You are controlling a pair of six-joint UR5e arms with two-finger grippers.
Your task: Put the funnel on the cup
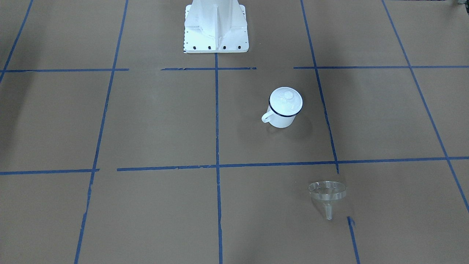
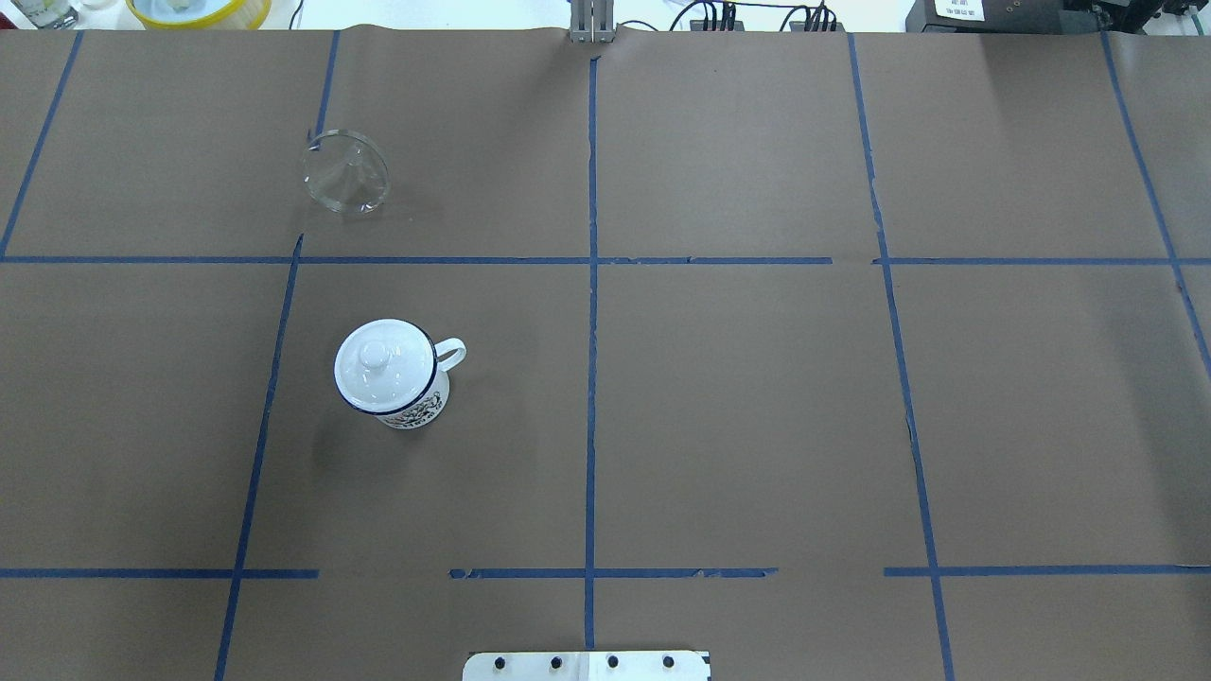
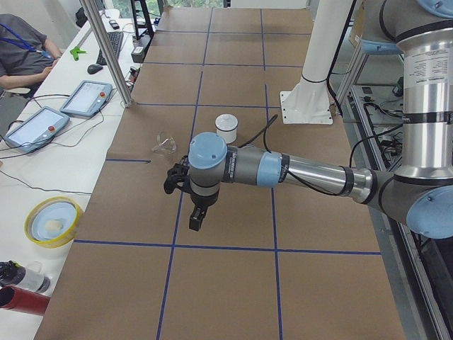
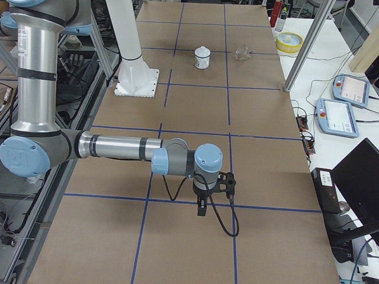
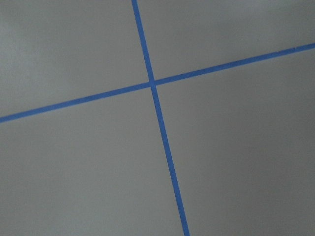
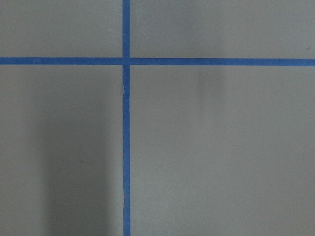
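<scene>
Start of the job: nothing gripped, funnel and cup well apart.
The funnel point(image 2: 345, 172) lies tipped on the counter point(image 2: 757, 426); the cup point(image 2: 414, 409) wears a knobbed lid point(image 2: 386, 367), likely to be lifted off first. Left pincer point(image 3: 195, 221) and right pincer point(image 4: 202, 208) hang well away, their spread impossible to tell.

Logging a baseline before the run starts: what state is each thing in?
funnel: lying on its side, unheld
cup: upright, covered
lid: seated on the cup
left gripper: hovering away from funnel and cup; open or shut unclear
right gripper: hovering far from both; open or shut unclear
</scene>
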